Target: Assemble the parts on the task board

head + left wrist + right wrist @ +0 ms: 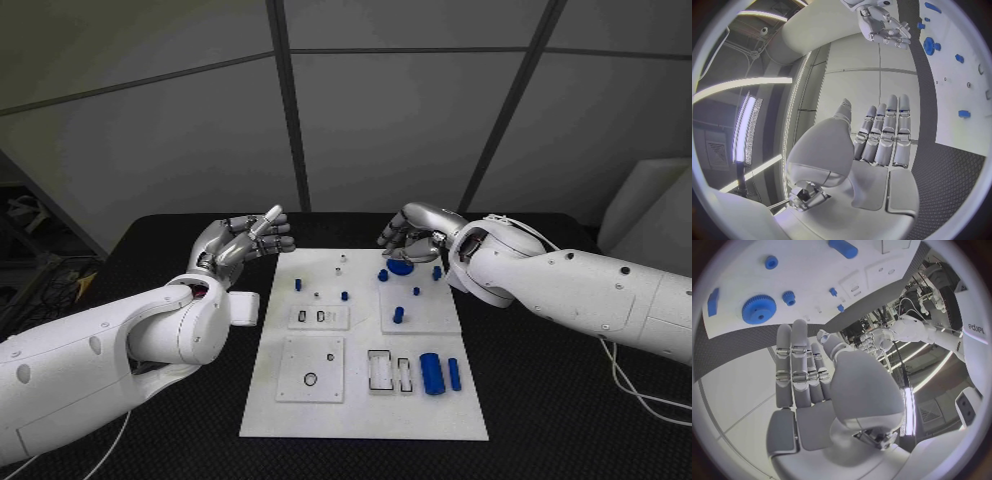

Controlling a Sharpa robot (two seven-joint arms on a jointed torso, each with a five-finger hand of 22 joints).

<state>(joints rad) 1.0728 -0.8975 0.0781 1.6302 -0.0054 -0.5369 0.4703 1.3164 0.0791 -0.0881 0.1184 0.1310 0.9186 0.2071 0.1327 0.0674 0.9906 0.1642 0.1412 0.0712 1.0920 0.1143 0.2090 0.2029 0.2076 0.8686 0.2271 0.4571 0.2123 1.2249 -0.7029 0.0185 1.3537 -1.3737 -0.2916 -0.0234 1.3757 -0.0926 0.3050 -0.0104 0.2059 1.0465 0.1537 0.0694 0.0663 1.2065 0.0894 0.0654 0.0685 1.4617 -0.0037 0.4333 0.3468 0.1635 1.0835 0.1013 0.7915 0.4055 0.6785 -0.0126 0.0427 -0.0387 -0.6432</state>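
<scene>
- I see the left robot hand (248,240) hovering above the black counter (577,400), just outside the far left corner of the task board (361,420). In its wrist view the fingers (886,132) lie straight and side by side, with nothing in them.
- The task board lies in the middle of the counter, between the two arms, with its long side running away from the robot.
- On the left half of the board I see small blue parts (320,296) near the far end; they are near the left robot hand, but it does not touch them.
- Toward the near end, right of the middle, two blue cylinders (433,373) lie side by side, well apart from both hands.
- A blue gear (400,267) lies at the far right part of the board. In the right wrist view it (757,309) lies just beyond the fingertips, and I cannot tell if they touch it.
- The right robot hand (418,232) is over the far right corner of the board, directly above the gear. Its fingers (795,365) are extended and close together, holding nothing.
</scene>
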